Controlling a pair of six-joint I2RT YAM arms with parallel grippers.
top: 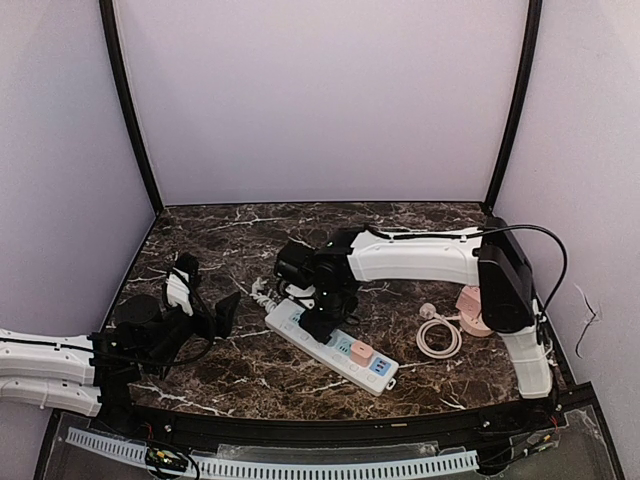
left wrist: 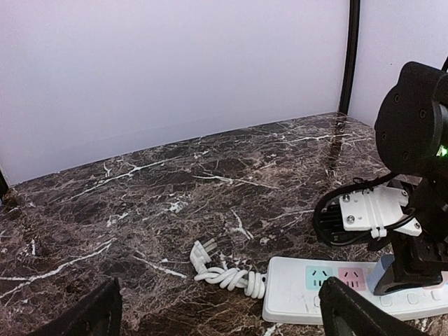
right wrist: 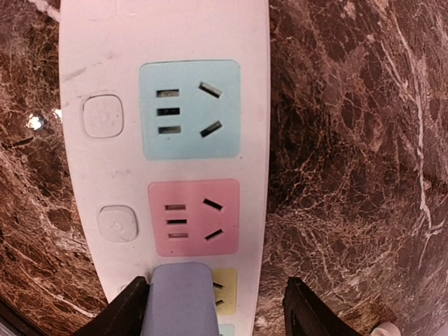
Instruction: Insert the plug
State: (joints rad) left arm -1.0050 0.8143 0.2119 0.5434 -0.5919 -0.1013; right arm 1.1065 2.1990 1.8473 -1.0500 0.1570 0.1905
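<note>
A white power strip (top: 335, 348) lies on the marble table, and it also shows in the right wrist view (right wrist: 105, 63) and the left wrist view (left wrist: 294, 294). A lavender-blue plug (right wrist: 180, 301) stands on its yellow socket (right wrist: 225, 288), just past the pink socket (right wrist: 194, 217). My right gripper (right wrist: 220, 309) is right above the strip with its jaws wide open around the plug. The left finger (right wrist: 126, 311) touches the plug and the right finger (right wrist: 315, 311) stands well clear. The plug (left wrist: 390, 274) also shows in the left wrist view. My left gripper (top: 215, 315) is open and empty, left of the strip.
The strip's own white cord is twisted into a bundle with its plug (left wrist: 203, 253) at the strip's left end. A pink device (top: 472, 310) and a coiled white cable (top: 438, 336) lie at the right. The enclosure walls (top: 320, 100) stand behind and at the sides.
</note>
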